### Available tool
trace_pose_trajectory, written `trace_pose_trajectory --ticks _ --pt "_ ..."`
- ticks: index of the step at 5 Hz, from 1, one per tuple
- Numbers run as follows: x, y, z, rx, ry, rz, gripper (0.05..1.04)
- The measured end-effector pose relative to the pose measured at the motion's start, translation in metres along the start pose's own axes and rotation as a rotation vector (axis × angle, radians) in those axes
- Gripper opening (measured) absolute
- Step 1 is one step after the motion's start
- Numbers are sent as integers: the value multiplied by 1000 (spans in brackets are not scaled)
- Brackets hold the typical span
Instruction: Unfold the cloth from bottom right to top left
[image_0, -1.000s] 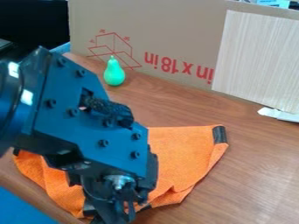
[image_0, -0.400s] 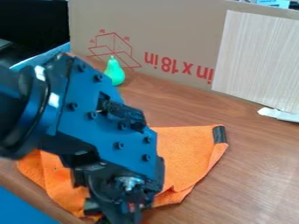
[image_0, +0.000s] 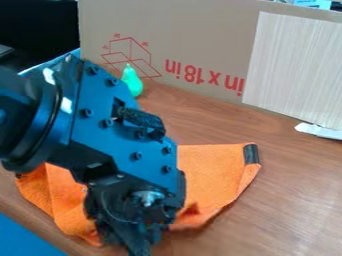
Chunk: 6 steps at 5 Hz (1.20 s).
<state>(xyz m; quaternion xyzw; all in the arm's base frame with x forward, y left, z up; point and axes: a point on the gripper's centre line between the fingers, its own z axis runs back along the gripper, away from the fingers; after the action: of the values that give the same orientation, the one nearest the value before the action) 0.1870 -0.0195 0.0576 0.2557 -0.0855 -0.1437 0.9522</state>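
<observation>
While the arm (image_0: 100, 117) spans the left side of the view, the cloth (image_0: 210, 162) lies on the brown wood-grain table (image_0: 294, 195), below and to the right of the arm body. The cloth is bright orange, with a finely textured surface. Its middle is hidden behind the arm and the gripper (image_0: 138, 244); parts are exposed at either side. The right-hand section is broad and nearly flat, tapering toward the near edge, where the material is bunched and partly raised. The left-hand section is rumpled, with a curved outer edge. Within the bunched area, just right of the gripper, is a small, dark-shadowed fold (image_0: 191, 209). A dark patch (image_0: 251, 154) covers the far right corner. The gripper points down at the near edge of the cloth; whether it is open, closed or grasping the material cannot be determined. Relative to the frame one second earlier, the arm body is displaced to the right and now overlaps the left side of the green pear (image_0: 133, 83). The near edge right of the gripper is slightly higher, and the shadow in its fold is deeper. The far right corner is unchanged.
</observation>
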Motion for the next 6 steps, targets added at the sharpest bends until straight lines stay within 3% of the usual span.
trace_pose_trajectory --ticks 1,2,3,4,6 --pt "-1 1 1 -10 1 13 182" --pt "-6 9 13 -55 -1 18 68" --pt "2 35 32 -116 -18 87 52" --pt "17 66 37 -162 11 167 51" --pt "56 113 6 -168 128 303 51"
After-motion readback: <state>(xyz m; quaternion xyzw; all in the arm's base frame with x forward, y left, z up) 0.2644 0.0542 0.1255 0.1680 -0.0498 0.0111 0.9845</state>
